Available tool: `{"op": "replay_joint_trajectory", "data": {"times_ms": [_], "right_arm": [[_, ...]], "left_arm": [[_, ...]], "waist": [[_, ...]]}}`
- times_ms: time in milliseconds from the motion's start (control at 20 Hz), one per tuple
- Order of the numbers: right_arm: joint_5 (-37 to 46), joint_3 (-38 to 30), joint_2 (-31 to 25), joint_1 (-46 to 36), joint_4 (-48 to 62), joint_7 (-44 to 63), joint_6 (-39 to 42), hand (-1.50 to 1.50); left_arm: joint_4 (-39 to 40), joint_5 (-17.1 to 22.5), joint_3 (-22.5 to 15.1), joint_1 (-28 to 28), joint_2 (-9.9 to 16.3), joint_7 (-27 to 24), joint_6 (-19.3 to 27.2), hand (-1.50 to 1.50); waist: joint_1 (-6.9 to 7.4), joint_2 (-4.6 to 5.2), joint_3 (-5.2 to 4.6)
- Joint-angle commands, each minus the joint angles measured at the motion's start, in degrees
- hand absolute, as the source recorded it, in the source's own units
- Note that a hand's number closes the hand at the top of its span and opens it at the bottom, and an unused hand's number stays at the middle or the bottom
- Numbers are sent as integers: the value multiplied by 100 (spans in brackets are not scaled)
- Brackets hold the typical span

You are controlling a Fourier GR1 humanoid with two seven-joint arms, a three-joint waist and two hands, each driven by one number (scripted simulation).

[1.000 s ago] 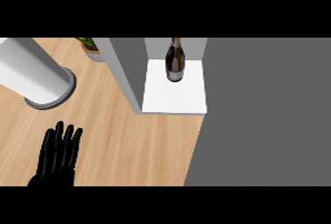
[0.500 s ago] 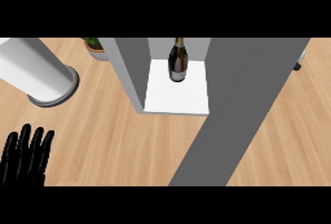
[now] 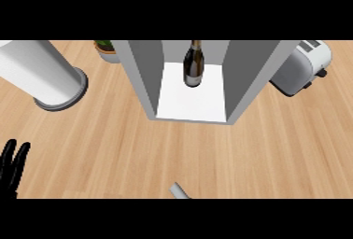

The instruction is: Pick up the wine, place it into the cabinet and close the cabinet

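1. Dark glass first: the wine [image 3: 193,63] stands upright inside the cabinet [image 3: 138,79], on its white floor towards the back, far ahead of my left hand [image 3: 12,165] and off to its right.
2. My left hand rests at the lower left edge of the view, fingers straight and pointing up, holding nothing.
3. My right hand I cannot find here; only a small grey sliver [image 3: 179,190] pokes in at the bottom edge, and I cannot tell what it is.
4. Step in hand, as I judge it: the bottle is already placed, so closing the cabinet is what remains.
5. I see no door over the opening from here, and I cannot make out where the door sits.
6. Next move calls for finding that door, getting a hand to its outer edge and swinging it across the front without nudging the bottle.
7. The count on the table [image 3: 207,154]: one wine bottle, one cabinet, one white cylinder [image 3: 41,70] ahead of my left hand, one small potted plant [image 3: 105,49] beyond it, one toaster [image 3: 300,67] far right.
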Motion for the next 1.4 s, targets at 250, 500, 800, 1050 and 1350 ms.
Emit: {"op": "replay_joint_trajectory", "data": {"times_ms": [250,500,800,1050,1350], "right_arm": [[-995,-740,404,-2840,2302,-83,-1111,150],[-1704,-990,408,-4255,3677,-493,-1422,150],[-3329,-1607,410,-5156,5039,-709,-547,150],[-4562,-1685,410,-5194,5747,-365,1084,150],[-4073,-2235,411,-5610,7467,-1616,1171,150]], "left_arm": [[131,557,750,177,414,56,-872,-150],[187,950,1186,64,525,263,-1042,-150],[398,1073,1455,-45,631,325,-1293,-150],[659,1220,1654,-188,653,373,-1423,-150],[606,1351,1962,88,629,457,-1608,-150]], "waist": [[183,58,3],[150,70,13],[259,142,15],[115,165,18],[8,88,23]]}}
